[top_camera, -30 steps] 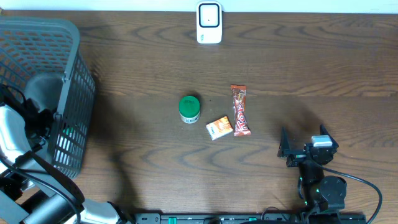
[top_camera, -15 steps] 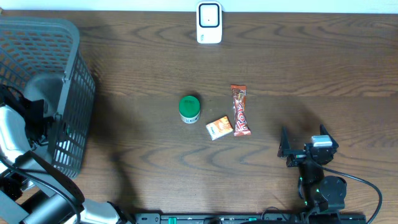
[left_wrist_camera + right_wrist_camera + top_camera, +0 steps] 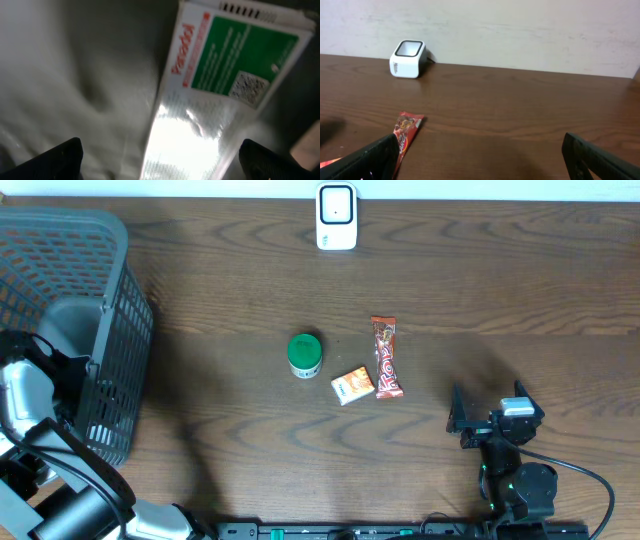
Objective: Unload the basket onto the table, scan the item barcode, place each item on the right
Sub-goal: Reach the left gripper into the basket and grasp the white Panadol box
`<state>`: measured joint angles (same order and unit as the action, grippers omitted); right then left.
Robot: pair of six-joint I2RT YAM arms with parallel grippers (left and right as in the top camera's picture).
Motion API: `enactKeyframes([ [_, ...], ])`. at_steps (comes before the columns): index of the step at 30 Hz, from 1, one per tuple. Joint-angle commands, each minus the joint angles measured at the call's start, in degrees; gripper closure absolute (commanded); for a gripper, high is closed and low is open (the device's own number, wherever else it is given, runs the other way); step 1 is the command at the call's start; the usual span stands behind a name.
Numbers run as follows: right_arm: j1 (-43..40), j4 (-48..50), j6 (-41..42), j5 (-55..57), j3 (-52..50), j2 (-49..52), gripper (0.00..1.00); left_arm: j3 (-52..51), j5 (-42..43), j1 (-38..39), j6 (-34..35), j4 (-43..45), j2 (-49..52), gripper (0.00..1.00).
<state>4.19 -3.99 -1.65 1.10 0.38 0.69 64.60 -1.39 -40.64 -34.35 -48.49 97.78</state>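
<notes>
**Left wrist view.** The dark fingertips (image 3: 60,159) of the left gripper (image 3: 160,167) show only at the two lower corners. They are spread wide with nothing clasped. Between them, running away to the upper right, lies a flat glossy white packet (image 3: 220,75) with a green label, red lettering and a small square code. Glare washes out its near end, the frame edge cuts it off, and the print is blurred. Whether it touches either finger cannot be told. Left of the packet is a pale grey creased surface (image 3: 75,75), too blurred to name.

**Overhead view.** The left fingers are hidden inside a dark grey plastic mesh basket (image 3: 125,330), and only the arm shows above its rim. The right gripper (image 3: 487,412) stands with its jaws wide apart and empty over a dark brown wood-grain table (image 3: 250,270). Ahead of its fingers and to their left lies a red-brown crinkled foil snack wrapper (image 3: 385,357). A small orange rectangular carton (image 3: 352,385) is just beside it, and a round green-lidded tub (image 3: 305,354) sits further left. Far ahead, at the table's far edge, stands a white boxy barcode scanner (image 3: 337,216) with a dark-framed window.

**Right wrist view.** Only the ends of the right fingers enter, at the lower corners. The carton is cut down to a sliver at the lower left.
</notes>
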Motion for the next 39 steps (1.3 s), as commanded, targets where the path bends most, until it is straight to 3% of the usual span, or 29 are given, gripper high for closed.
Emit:
enactKeyframes([
  [1, -0.5, -0.2, 1.0, 0.3, -0.1, -0.3, 0.01, -2.3, 2.5, 0.5, -1.2, 2.2, 0.7, 0.02],
  [21, -0.5, -0.2, 1.0, 0.3, -0.1, -0.3, 0.01, -4.5, 5.5, 0.5, -0.9, 13.9, 4.3, 0.02],
  [27, -0.5, -0.2, 1.0, 0.3, -0.1, -0.3, 0.01, -4.5, 9.3, 0.5, 6.5, 15.2, 7.6, 0.01],
  [31, -0.5, -0.2, 1.0, 0.3, -0.1, -0.3, 0.01, -4.5, 9.6, 0.5, 11.6, 15.1, 7.8, 0.14],
  [34, -0.5, -0.2, 1.0, 0.3, -0.1, -0.3, 0.01, -4.5, 8.6, 0.5, 15.3, 13.6, 7.8, 0.38],
  [39, -0.5, -0.2, 1.0, 0.3, -0.1, -0.3, 0.01, -4.5, 7.4, 0.5, 16.8, 11.2, 7.8, 0.43],
])
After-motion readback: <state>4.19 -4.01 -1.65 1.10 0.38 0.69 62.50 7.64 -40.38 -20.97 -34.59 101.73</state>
